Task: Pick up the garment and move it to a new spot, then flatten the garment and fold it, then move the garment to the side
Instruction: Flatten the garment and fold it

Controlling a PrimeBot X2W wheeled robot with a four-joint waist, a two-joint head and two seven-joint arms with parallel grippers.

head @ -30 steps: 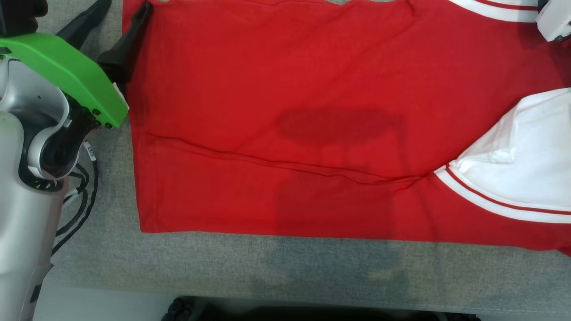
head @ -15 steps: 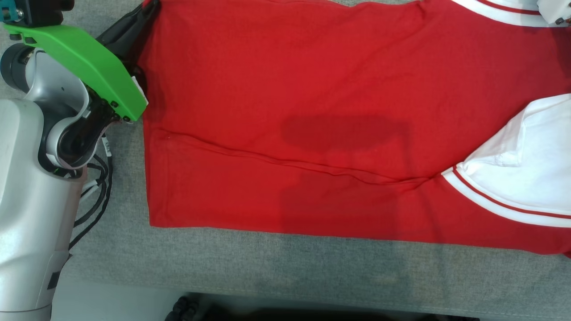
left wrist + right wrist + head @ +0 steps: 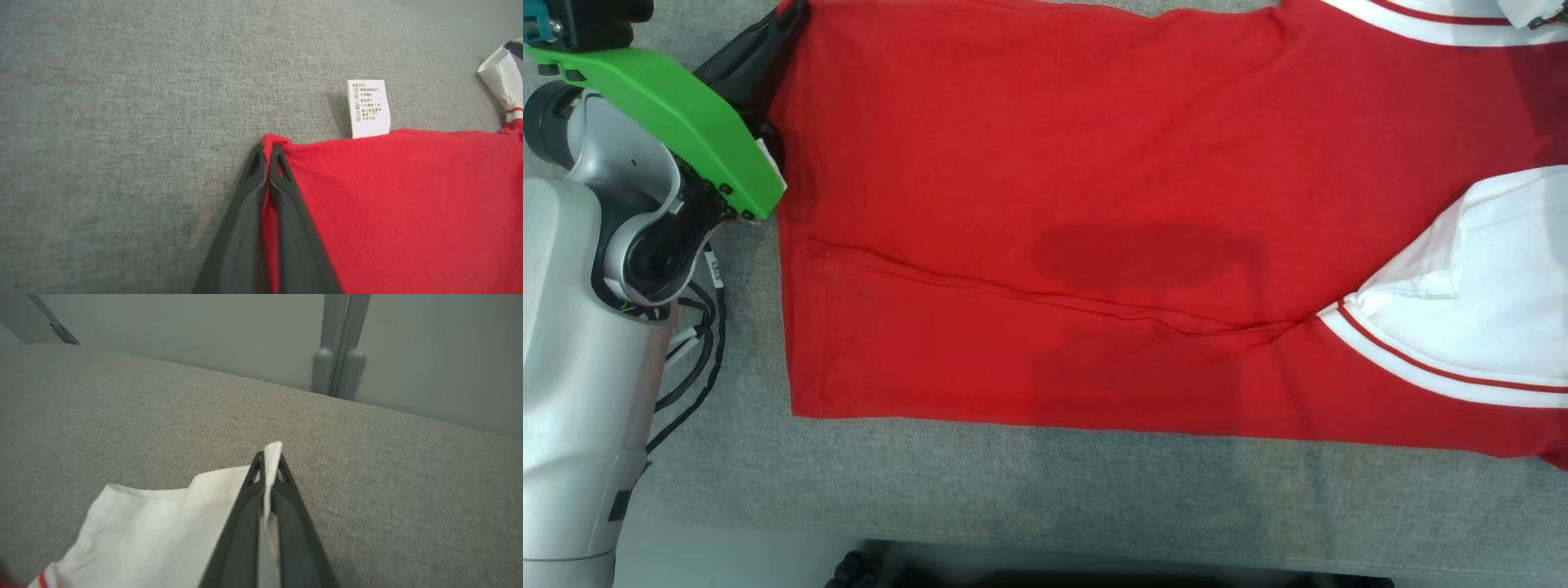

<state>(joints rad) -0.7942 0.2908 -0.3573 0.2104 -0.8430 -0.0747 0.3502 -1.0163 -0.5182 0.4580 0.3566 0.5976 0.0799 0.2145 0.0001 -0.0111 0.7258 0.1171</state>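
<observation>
The garment (image 3: 1094, 204) is a red shirt with white, red-striped sleeves, spread flat over the grey surface in the head view. My left gripper (image 3: 788, 16) sits at its far left corner. In the left wrist view my left gripper (image 3: 267, 153) is shut on the red hem corner (image 3: 274, 141) of the garment (image 3: 408, 204), beside a white care label (image 3: 367, 108). In the right wrist view my right gripper (image 3: 267, 459) is shut on a white sleeve edge (image 3: 273, 451) of the garment (image 3: 155, 526).
The grey fabric surface (image 3: 1054, 490) runs past the shirt's near edge, with its front edge at the bottom of the head view. My left arm with a green cover (image 3: 670, 122) and black cables (image 3: 694, 351) stands at the left. A wall and grey posts (image 3: 339, 363) lie beyond the surface.
Both grippers have shut on the garment, the left on the red corner first. The left arm has barely moved.
</observation>
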